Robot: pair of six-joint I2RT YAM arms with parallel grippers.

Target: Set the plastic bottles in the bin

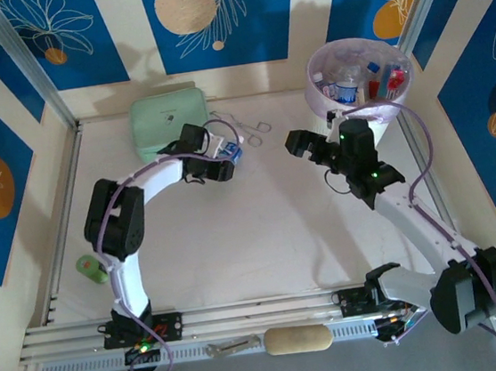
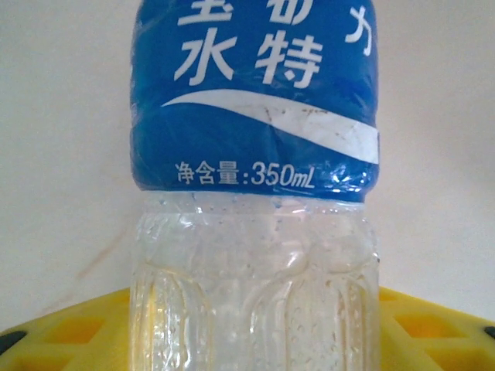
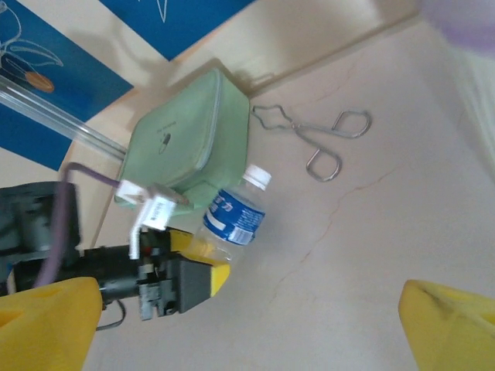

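Grab setup from the left gripper (image 1: 227,161): its yellow fingers (image 3: 213,277) straddle the base of a small clear plastic bottle (image 3: 234,219) lying on the white table (image 1: 263,237) just beside the mint-green zip case (image 1: 166,123), probably so it can be lifted clear of the case, though I can't tell if the jaws are actually pinching yet. Bottle's see-through and ribbed, blue label with white lettering, white cap. Off to the right, the right gripper (image 1: 301,142) hovers wide open and empty near the tall white slatted bin with a lilac bag (image 1: 312,84) in the far right corner, which already holds several bottles.
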